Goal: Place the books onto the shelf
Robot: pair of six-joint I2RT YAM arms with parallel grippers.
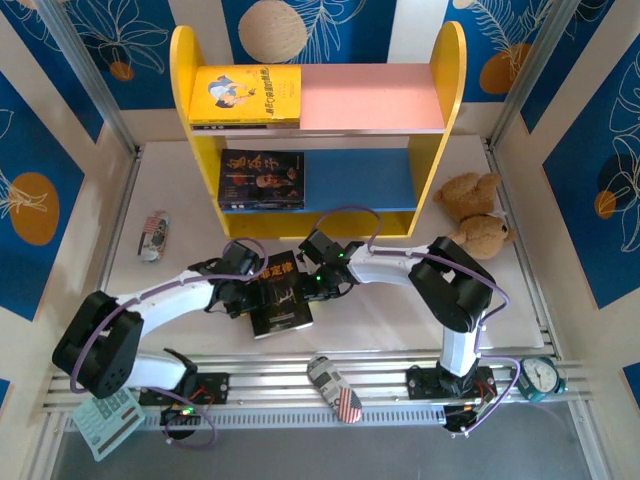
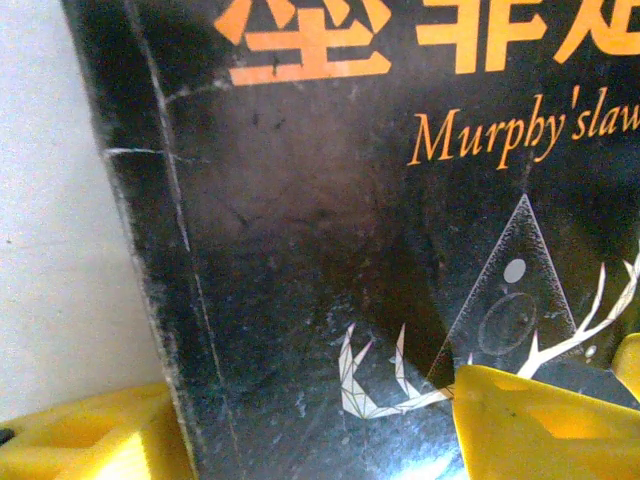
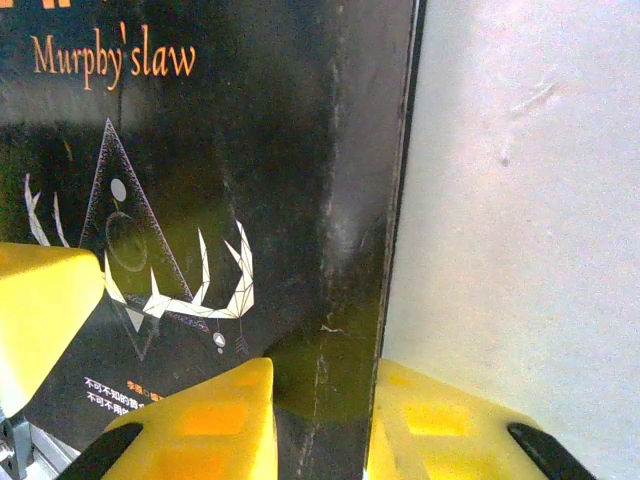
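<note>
While both arms close on one book, other things ring the white desk (image 1: 400,325). At 9 o'clock in the top view a small patterned can (image 1: 153,237) lies on its side, and a printed card (image 1: 105,420) sits at 7 o'clock beside the left base. At 12 o'clock stands the shelf (image 1: 182,120). A yellow book (image 1: 245,95) lies on the left half of its pink board, and a dark book with an orange panel (image 1: 262,180) lies on the left half of the blue board. A stars-and-stripes can (image 1: 335,388) rests on the rail at 6 o'clock. A brown plush bear sits at 2 o'clock by the shelf's right panel, and a teal alarm clock (image 1: 540,377) sits at 4 o'clock.

The black book (image 1: 283,300) lies at the centre of the desk, between the two wrists and apart from the shelf. Its cover reads "Murphy'slaw" in orange under large orange characters. A white triangle, an antler drawing and small white characters lie below.

With its elbow out at 8 o'clock, the left arm runs its forearm toward 3 o'clock. The left fingers (image 2: 530,420) are spread wide astride the book's left edge, one over the cover and one over the desk. The right arm rises from its base and bends toward 9 o'clock. The right fingers (image 3: 200,425) stand a narrow gap apart astride the book's right edge, and I cannot tell whether they grip it.
</note>
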